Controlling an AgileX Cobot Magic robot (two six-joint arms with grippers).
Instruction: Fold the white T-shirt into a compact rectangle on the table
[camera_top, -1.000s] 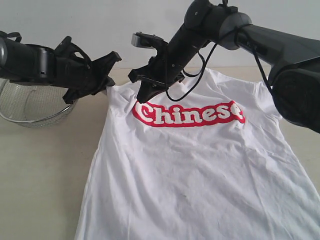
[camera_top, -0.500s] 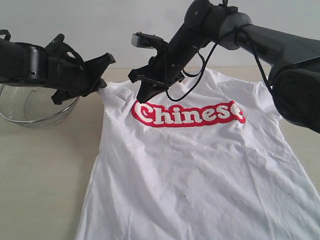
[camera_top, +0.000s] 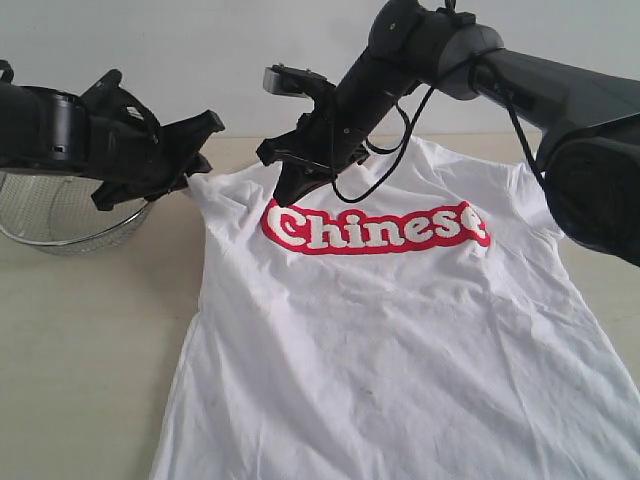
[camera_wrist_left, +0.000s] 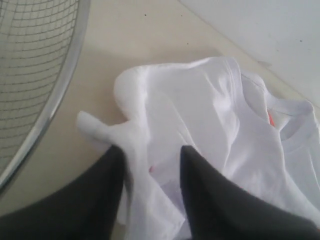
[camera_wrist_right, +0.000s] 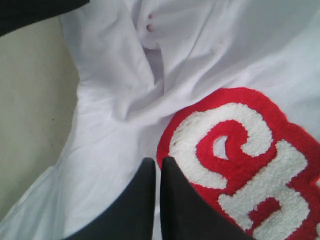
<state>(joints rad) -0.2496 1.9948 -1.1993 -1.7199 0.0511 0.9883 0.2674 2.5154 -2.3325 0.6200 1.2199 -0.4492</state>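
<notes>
The white T-shirt lies on the table, wall at twelve o'clock; left gripper parted astride sleeve, right gripper closed.

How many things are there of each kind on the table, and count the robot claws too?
White T-shirt: 1
Wire-mesh bowl: 1
Robot claws (left claw, right claw): 2
Total: 4
</notes>
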